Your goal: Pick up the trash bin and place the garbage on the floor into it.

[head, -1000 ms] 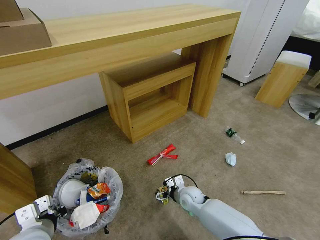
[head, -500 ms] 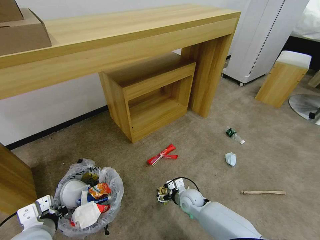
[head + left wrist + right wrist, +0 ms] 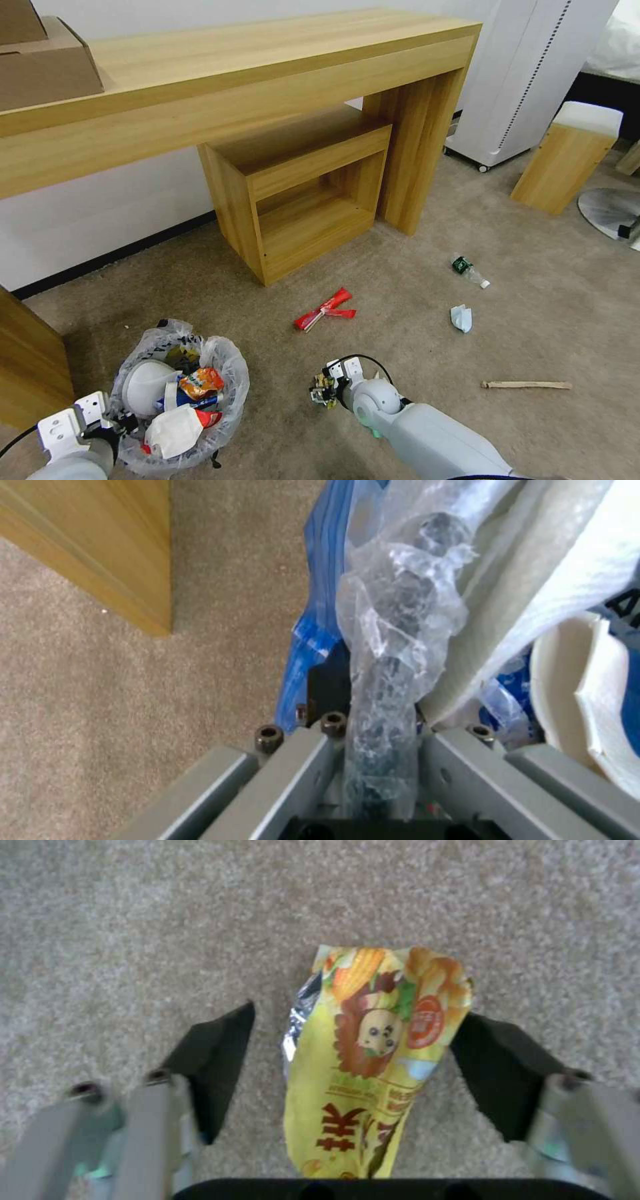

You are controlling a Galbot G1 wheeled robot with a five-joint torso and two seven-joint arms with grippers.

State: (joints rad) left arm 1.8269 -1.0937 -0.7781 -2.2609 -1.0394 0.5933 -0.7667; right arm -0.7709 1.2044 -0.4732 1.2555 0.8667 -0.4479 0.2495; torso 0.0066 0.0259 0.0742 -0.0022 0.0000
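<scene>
Packet (image 3: 373, 1050) w/ red glyphs; illegible

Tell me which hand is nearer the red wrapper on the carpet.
Right. The right hand sits just short of the red wrapper, straddling a yellow packet. The left hand is far off, clamping the trash bin rim.

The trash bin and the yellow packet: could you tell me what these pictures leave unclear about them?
- trash bin: left wrist view, its rim is wrapped by the bag where the left gripper clamps it.
- yellow packet: right wrist view, near end cut off by the right gripper's body; head view, too small.
</scene>
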